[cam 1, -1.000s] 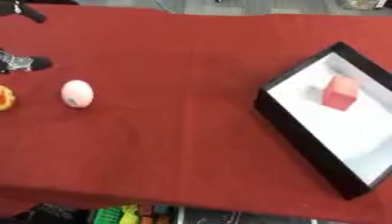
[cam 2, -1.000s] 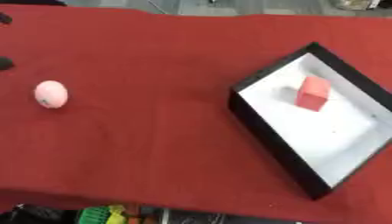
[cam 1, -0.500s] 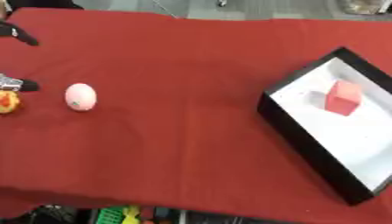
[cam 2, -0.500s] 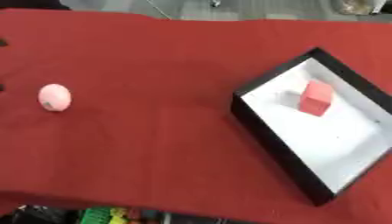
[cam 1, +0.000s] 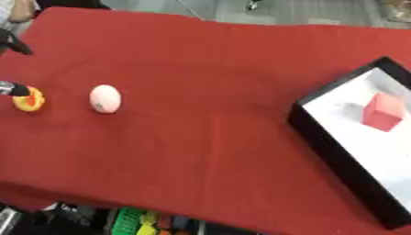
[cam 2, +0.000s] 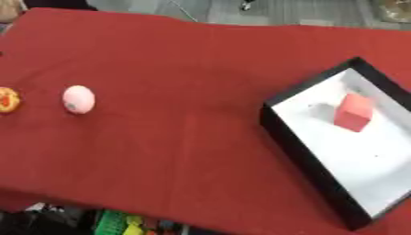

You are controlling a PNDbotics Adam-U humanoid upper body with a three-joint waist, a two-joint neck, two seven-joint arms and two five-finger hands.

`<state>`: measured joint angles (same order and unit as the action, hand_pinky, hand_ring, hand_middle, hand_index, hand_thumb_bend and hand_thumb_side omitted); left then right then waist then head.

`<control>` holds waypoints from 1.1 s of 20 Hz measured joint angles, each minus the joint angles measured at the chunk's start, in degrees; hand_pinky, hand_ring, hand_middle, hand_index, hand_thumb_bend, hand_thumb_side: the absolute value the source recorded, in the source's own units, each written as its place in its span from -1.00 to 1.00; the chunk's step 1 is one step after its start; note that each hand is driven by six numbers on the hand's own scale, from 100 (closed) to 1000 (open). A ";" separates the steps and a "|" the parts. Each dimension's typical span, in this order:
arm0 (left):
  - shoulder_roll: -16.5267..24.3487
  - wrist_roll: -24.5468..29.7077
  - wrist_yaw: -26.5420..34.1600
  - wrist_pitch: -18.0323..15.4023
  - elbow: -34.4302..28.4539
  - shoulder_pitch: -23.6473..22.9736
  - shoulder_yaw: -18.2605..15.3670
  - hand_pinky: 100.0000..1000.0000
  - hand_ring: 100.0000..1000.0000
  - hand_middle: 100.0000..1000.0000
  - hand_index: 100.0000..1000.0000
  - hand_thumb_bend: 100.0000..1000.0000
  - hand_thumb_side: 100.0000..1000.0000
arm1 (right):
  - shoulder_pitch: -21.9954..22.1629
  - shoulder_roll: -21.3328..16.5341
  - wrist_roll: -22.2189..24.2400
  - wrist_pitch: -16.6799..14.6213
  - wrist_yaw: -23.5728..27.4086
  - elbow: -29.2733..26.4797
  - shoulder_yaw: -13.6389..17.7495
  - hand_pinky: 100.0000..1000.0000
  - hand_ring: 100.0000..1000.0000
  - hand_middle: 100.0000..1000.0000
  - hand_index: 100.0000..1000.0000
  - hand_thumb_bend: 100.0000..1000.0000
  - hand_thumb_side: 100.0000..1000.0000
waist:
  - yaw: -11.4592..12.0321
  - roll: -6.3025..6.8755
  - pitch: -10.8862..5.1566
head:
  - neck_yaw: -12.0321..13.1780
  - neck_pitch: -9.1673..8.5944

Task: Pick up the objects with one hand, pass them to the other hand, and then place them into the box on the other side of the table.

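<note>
Red tablecloth [cam 1: 208, 73] covering the whole table, its near edge hanging over a cluster of green, yellow and red items [cam 1: 148, 224] on the floor below; grey floor [cam 2: 265, 11] visible beyond the cloth's far edge.

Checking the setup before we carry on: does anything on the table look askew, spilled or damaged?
Nothing looks spilled or damaged. The box lies at an angle to the table edge, with a red block inside. A pale egg-shaped object and a small yellow-orange thing lie apart on the red cloth at the left.
</note>
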<state>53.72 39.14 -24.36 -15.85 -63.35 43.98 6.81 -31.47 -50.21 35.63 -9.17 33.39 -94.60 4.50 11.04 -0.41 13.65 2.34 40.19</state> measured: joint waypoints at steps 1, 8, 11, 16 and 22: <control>0.18 0.38 -0.22 0.33 0.00 -0.19 -0.22 0.92 0.75 0.52 0.61 0.19 -0.16 | 0.21 0.00 -0.10 -0.08 -0.19 0.00 0.02 1.00 0.71 0.84 0.88 -1.00 -0.24 | 0.01 0.00 0.01 | 0.21 -0.01; 0.50 1.05 -1.74 1.90 1.65 -0.54 -1.34 0.93 0.74 0.50 0.62 0.08 -0.29 | 0.85 0.00 -0.44 -0.51 -1.36 0.01 0.36 1.00 0.70 0.83 0.86 -1.00 -0.25 | 0.46 -0.02 0.05 | 1.04 -0.07; 0.46 1.04 -2.02 2.28 2.67 -0.48 -1.37 0.93 0.74 0.49 0.57 0.10 -0.27 | 1.19 0.01 -0.46 -0.60 -1.76 0.00 0.42 1.00 0.70 0.83 0.85 -1.00 -0.25 | 0.53 -0.02 0.06 | 0.96 -0.20; -0.15 -0.42 -3.41 3.59 4.26 0.35 -1.46 0.89 0.71 0.45 0.53 0.13 -0.28 | 1.38 0.14 -0.48 -0.70 -2.70 0.00 0.71 1.00 0.70 0.82 0.83 -1.00 -0.27 | 0.52 -0.03 0.50 | 0.56 -0.56; -1.48 -3.53 -5.49 5.31 5.63 1.68 -1.37 0.86 0.67 0.42 0.53 0.18 -0.23 | 1.78 0.73 -0.31 -1.21 -4.05 0.01 1.03 1.00 0.70 0.82 0.84 -1.00 -0.28 | 0.25 -0.18 0.98 | -0.07 -0.60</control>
<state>52.24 35.61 -29.84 -10.53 -57.72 45.66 5.44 -29.69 -49.48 35.32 -10.38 29.34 -94.58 5.53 11.29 -0.59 14.62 2.26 39.59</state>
